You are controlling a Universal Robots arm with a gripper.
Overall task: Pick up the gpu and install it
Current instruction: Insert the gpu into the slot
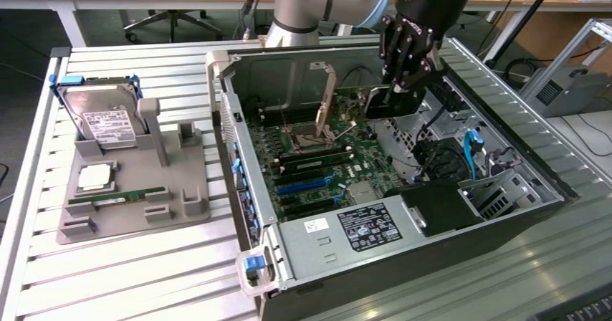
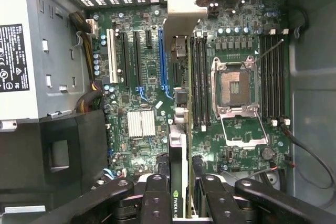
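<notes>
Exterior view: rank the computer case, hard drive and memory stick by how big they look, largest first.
1. computer case, by far the largest
2. hard drive
3. memory stick, clearly the smallest

Grey arm (image 1: pixel 298 9), black jointed hand (image 1: pixel 400 84)

One black open-sided metal computer case (image 1: pixel 517 235) lies on the one slatted aluminium counter (image 1: pixel 125 278). Inside it there are one green motherboard (image 1: pixel 325 170), one silver metal processor socket (image 2: pixel 234 88), one boxy silver power supply with a black label (image 1: pixel 354 231) at six o'clock, and one gpu (image 2: pixel 177 182), a thin green card with a black cooler, at one o'clock in the single black claw (image 1: pixel 400 84). At nine o'clock from the case stands one grey plastic holder (image 1: pixel 134 213) carrying three parts: one boxy hard drive with white label and blue frame (image 1: pixel 105 117), one square silver processor chip (image 1: pixel 96 178), one narrow green memory stick (image 1: pixel 115 198)
</notes>
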